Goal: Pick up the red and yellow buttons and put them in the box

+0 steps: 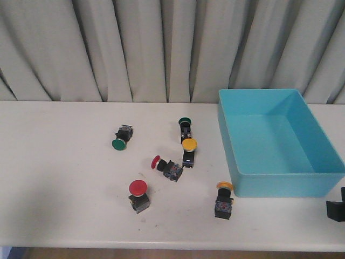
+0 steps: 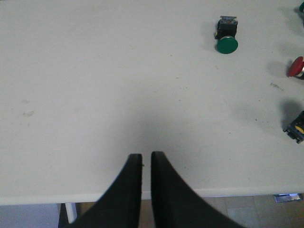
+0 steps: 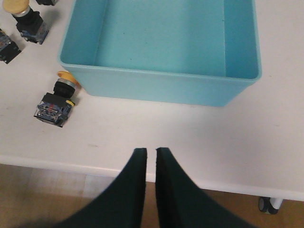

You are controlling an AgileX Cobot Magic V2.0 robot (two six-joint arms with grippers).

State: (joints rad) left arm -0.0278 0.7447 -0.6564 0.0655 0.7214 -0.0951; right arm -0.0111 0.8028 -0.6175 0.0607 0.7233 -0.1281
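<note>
Two red buttons and two yellow buttons lie on the white table, left of the turquoise box. The box holds nothing. My left gripper hangs shut and empty over the table's front left edge, far from the red cap. My right gripper is shut and empty over the front edge, in front of the box wall. One yellow button lies against the box's near corner. Another yellow button lies farther back.
Two green-capped switches lie behind the red and yellow ones; one green switch shows in the left wrist view. A black part of my right arm shows at the front right. Curtains hang behind the table.
</note>
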